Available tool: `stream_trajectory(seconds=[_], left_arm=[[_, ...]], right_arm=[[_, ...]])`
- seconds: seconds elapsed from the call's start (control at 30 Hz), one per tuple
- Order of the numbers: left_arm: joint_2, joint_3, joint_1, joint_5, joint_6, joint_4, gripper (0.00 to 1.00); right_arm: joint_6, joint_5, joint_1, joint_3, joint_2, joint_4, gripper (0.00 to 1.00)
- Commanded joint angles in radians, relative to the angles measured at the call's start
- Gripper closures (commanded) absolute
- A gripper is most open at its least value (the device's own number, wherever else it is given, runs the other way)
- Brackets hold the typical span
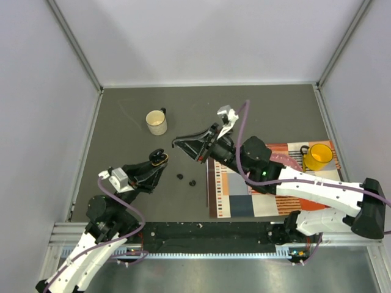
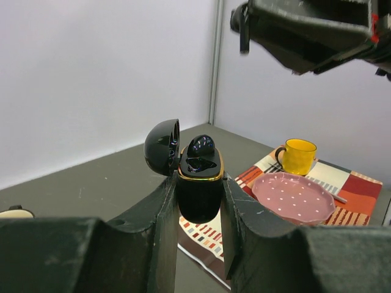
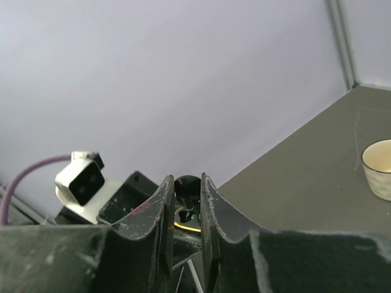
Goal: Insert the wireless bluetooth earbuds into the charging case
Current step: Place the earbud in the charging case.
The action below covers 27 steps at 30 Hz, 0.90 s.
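Observation:
The black charging case [image 2: 200,192] with a gold rim stands upright, lid open, and my left gripper [image 2: 200,180] is shut on it above the table. One earbud [image 2: 200,145] sits in the case. My right gripper [image 3: 188,180] hovers just above and beside the case [image 1: 159,157], shut on a small black earbud [image 3: 188,185]. Two more earbuds [image 1: 179,177] [image 1: 192,182] lie on the dark table in front of the case. From overhead, the left gripper [image 1: 157,160] and right gripper [image 1: 176,143] are close together at table centre.
A cream mug [image 1: 156,122] stands behind the grippers. A patterned placemat [image 1: 232,195] lies to the right with a yellow mug [image 1: 316,157] and a pink dotted plate [image 2: 293,196]. Grey walls enclose the table on three sides.

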Motion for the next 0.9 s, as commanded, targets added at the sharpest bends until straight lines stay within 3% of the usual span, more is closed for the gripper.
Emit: stream_trajectory(seconds=[0.0,0.87], left_arm=[[-0.107,-0.011,-0.002,0.033,0.011,0.102,1.0],[-0.081,-0.016,-0.002,0.076,0.018,0.138,1.0]], right_arm=[[-0.099,-0.075,0.055,0.064,0.05,0.055,1.0],[-0.156,-0.119,0.117,0.106,0.165,0.074,1.0]])
